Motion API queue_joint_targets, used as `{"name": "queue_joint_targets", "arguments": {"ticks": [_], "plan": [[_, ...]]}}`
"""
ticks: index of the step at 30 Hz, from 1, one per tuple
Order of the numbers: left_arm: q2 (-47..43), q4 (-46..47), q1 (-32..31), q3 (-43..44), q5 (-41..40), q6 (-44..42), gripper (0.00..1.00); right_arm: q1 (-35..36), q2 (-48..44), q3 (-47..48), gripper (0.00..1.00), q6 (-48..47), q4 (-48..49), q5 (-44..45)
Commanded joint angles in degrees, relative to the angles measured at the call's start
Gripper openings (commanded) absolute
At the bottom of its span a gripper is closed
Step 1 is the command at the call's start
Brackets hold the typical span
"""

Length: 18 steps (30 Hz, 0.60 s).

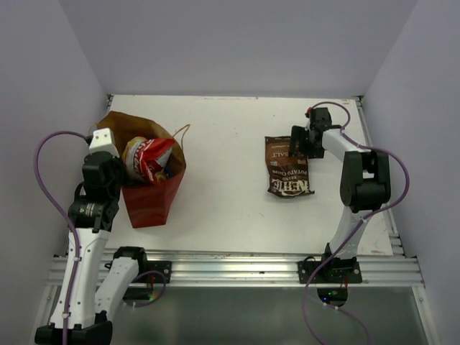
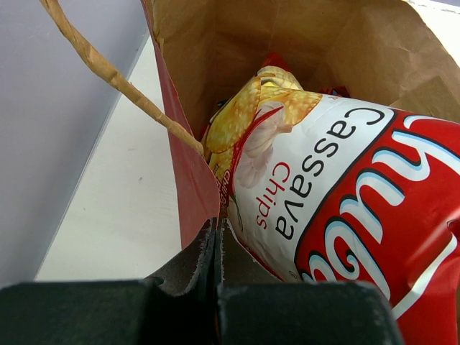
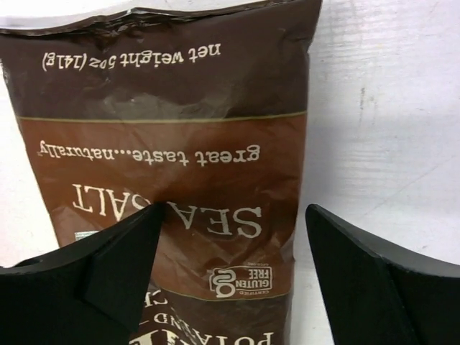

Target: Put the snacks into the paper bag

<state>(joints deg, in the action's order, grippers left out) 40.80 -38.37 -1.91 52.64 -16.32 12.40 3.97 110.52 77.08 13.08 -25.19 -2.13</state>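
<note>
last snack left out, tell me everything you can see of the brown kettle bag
The Kettle bag is dark brown, glossy and crinkled, with pale lettering: sea salt, potato chips, a gluten free mark. It lies flat and sealed on the white table, right of centre. The open right gripper straddles its edge at the far end, one finger over the bag, the other over bare table; whether they touch it cannot be told.

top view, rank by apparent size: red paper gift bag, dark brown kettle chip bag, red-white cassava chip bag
1. red paper gift bag
2. dark brown Kettle chip bag
3. red-white cassava chip bag, partly hidden in the gift bag, so unsure
</note>
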Motion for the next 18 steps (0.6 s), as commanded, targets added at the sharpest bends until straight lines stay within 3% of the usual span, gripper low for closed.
{"name": "queue_joint_targets", "arguments": {"ticks": [1,2,4,5,6,8,15,18], "plan": [[-0.81,3.48,-0.28,0.53,-0.47,-0.45,0.0,-0.1,1.45,-0.09,0.83,-0.07,-0.56,-4.02],[-0.89,3.39,-0.28,0.71,-0.56,-0.45,0.0,-0.1,1.54,-0.17,0.69,-0.42,-0.65,-4.72],[-0.98,3.3,-0.28,0.71,-0.91,-0.54,0.0,-0.1,1.28,-0.87,0.52,-0.6,-0.39,-5.42],[-1.16,3.3,-0.28,0.79,-1.0,-0.45,0.0,-0.1,1.02,-1.14,0.2,-0.77,-0.65,-5.6],[-1.07,3.21,-0.28,0.8,-1.09,-0.54,0.0,-0.1,0.58,-1.23,0.1,-0.78,-0.65,-5.6],[-1.24,3.21,-0.28,0.71,-1.17,-0.54,0.0,-0.1,-0.56,-1.76,0.0,-0.86,-0.65,-5.52],[-1.51,2.95,-0.28,0.97,-1.17,-0.54,0.0,1.29,-10.21,3.84,0.0,2.99,-1.27,-11.14],[-1.42,2.95,-0.28,0.8,-0.91,-0.54,0.0,5.33,-15.05,9.65,0.0,4.14,-2.14,-8.17]]}}
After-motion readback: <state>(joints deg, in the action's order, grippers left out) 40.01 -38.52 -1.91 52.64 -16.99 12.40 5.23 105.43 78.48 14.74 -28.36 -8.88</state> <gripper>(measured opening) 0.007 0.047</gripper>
